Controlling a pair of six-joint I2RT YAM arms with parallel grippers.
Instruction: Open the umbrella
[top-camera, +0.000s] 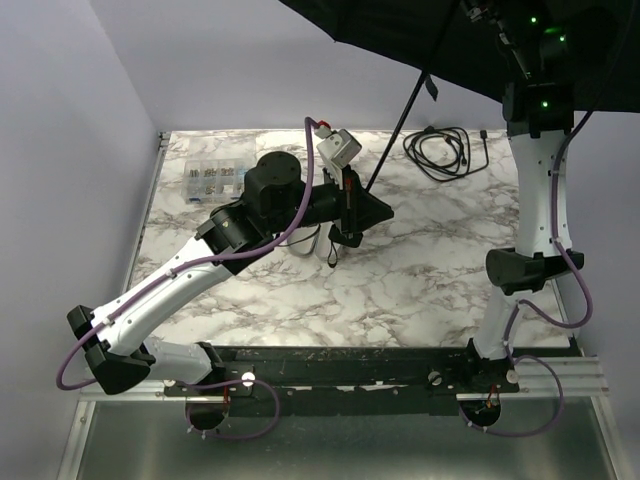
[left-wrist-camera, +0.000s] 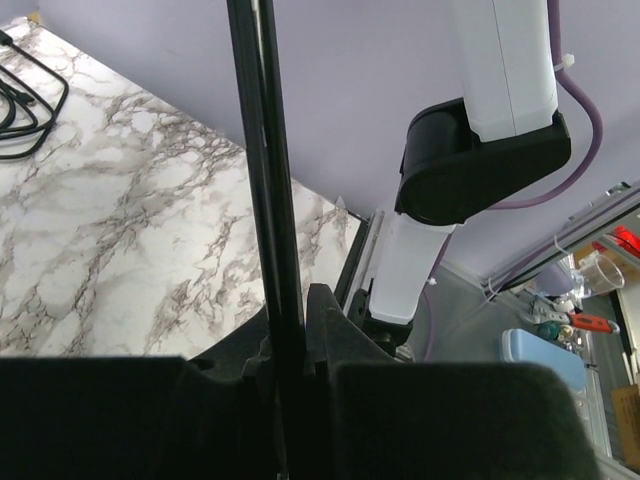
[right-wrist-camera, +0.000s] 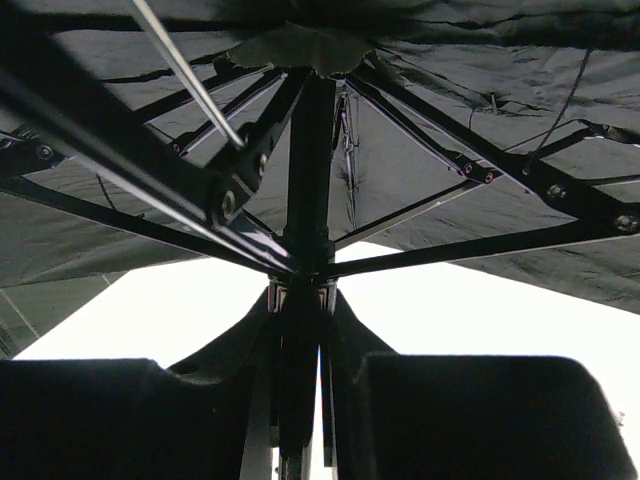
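Overhead, opened out: dark charcoal-black fabric umbrella (top-camera: 400, 30), canopy spread across the top right corner of the top view, high above the table and tilted. From the right wrist view, seen from underneath: black ribs (right-wrist-camera: 450, 160) fanned out from the hub, fabric stretched between them. Thin black shaft (top-camera: 398, 130) slanting down and leftward from the canopy toward the middle of the table. Clamped low on that shaft: left gripper (top-camera: 358, 205), jaws narrow and pressed against it on both sides, high over the table. Clamped high on the same shaft, just beneath the rib hub: right gripper (right-wrist-camera: 300, 330), jaws likewise narrow around it, its arm raised tall with the wrist end hidden by the canopy in the top view. Below, white-and-grey marble-patterned table (top-camera: 420, 290). Near the far edge, just beside the shaft's lower stretch: coiled black cable (top-camera: 440, 150). Well apart at the far left: small clear plastic compartment box (top-camera: 212, 180)
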